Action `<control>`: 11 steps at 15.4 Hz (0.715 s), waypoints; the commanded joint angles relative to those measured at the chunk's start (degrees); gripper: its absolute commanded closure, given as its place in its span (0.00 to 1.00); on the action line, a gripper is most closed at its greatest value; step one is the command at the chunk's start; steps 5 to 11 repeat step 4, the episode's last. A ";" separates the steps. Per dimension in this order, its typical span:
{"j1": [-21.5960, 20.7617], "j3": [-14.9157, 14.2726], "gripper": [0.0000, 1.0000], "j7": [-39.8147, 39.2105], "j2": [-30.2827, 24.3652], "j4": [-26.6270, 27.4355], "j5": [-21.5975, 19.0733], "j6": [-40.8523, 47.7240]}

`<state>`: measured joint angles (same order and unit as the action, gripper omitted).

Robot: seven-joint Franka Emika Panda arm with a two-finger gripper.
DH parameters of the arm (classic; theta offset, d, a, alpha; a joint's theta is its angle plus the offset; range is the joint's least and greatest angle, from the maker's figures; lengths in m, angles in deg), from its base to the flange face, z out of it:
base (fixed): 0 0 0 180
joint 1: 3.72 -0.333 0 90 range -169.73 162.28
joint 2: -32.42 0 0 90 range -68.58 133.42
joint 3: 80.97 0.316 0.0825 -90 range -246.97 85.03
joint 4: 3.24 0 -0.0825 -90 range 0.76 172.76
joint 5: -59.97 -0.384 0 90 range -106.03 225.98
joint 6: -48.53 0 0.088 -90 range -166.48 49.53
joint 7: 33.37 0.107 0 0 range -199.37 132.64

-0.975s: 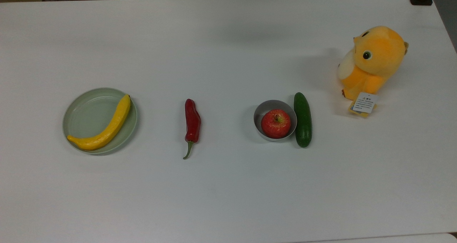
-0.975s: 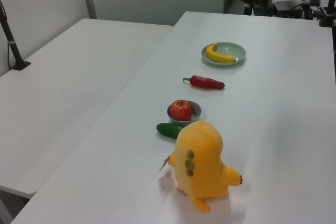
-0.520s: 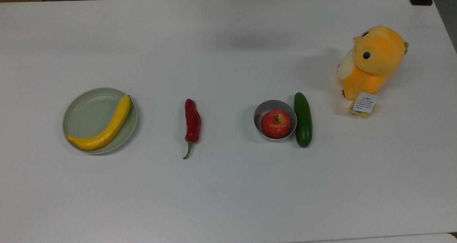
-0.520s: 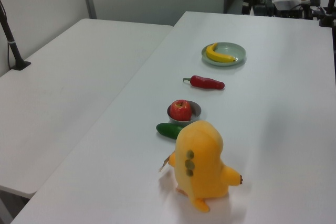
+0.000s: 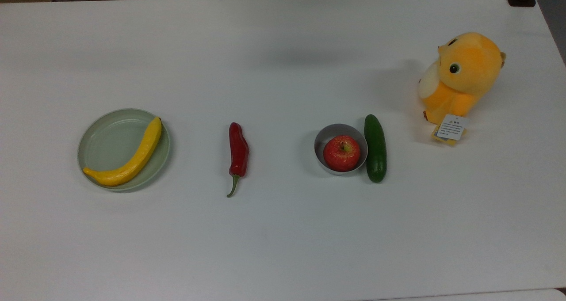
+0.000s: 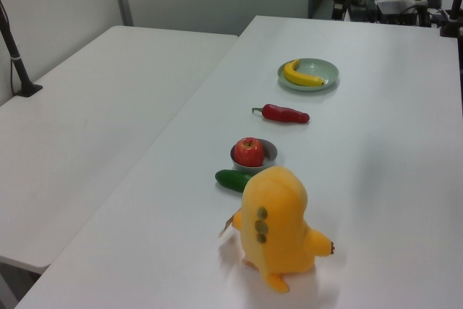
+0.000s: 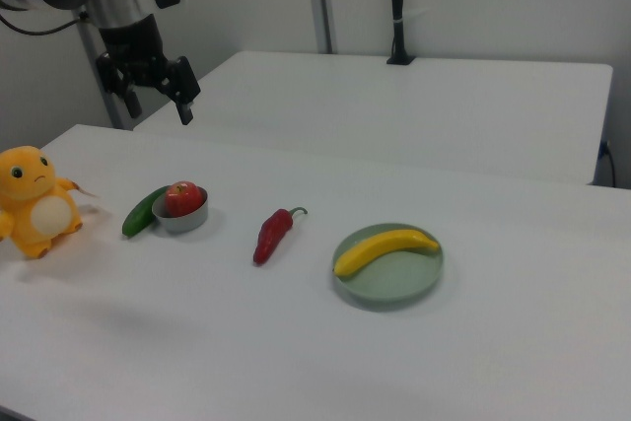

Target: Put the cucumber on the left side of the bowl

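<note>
On the white table [image 5: 283,248], the smooth dark green cucumber [image 5: 375,148] lies touching the small grey metal bowl [image 5: 327,135] at its three o'clock in the top view, a red apple [image 5: 341,153] inside the bowl. High above, the black two-finger gripper [image 7: 157,103] hangs with fingers spread, holding nothing.

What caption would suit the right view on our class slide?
Open gripper hovers high, away from cucumber lying against apple-filled bowl, beside chili and banana plate.
</note>
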<state>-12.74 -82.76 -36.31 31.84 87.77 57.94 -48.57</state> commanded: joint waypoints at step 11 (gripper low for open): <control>-0.47 -0.67 0.00 -1.45 -0.83 1.45 -1.30 -0.73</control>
